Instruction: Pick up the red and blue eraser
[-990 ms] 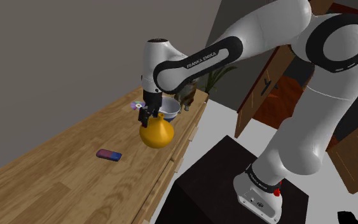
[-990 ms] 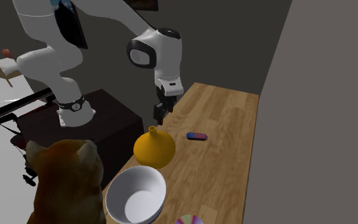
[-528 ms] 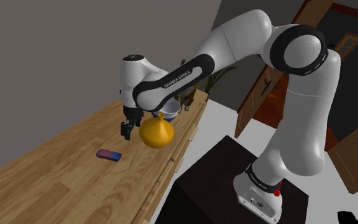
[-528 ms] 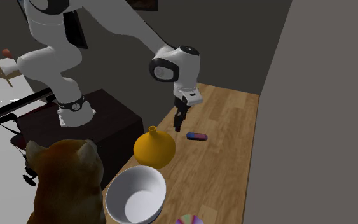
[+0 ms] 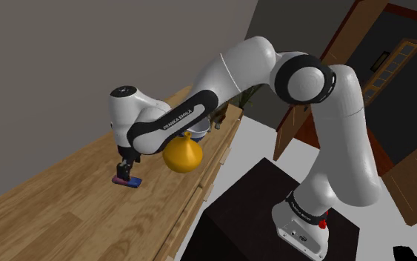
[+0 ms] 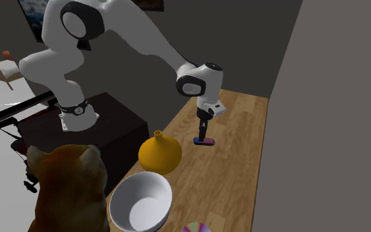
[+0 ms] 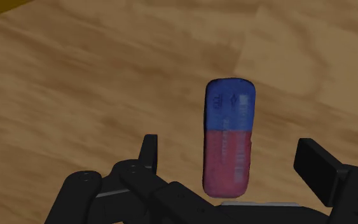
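Open wooden counter (image 5: 51,211) all around the eraser (image 7: 229,135), yellow vase (image 5: 182,156) nearby

The arm's dark band (image 5: 171,122) reads FRANKA EMIKA; print on the eraser (image 7: 229,137) is illegible.

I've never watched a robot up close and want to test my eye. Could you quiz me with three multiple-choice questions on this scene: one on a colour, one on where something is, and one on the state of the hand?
1. What colour is the round vase?
A green
B yellow
C white

2. Where is the eraser?
A on top of the vase
B touching the vase
C flat on the wooden counter, right under the hand

3. The hand's fingers are:
A open, either side of the eraser, not touching it
B clamped on the eraser
C shut on nothing

Answers:
1 B, its body is plainly yellow.
2 C, bare wood surrounds the eraser, which lies apart from the vase.
3 A, the wrist view shows wood between each finger and the eraser.
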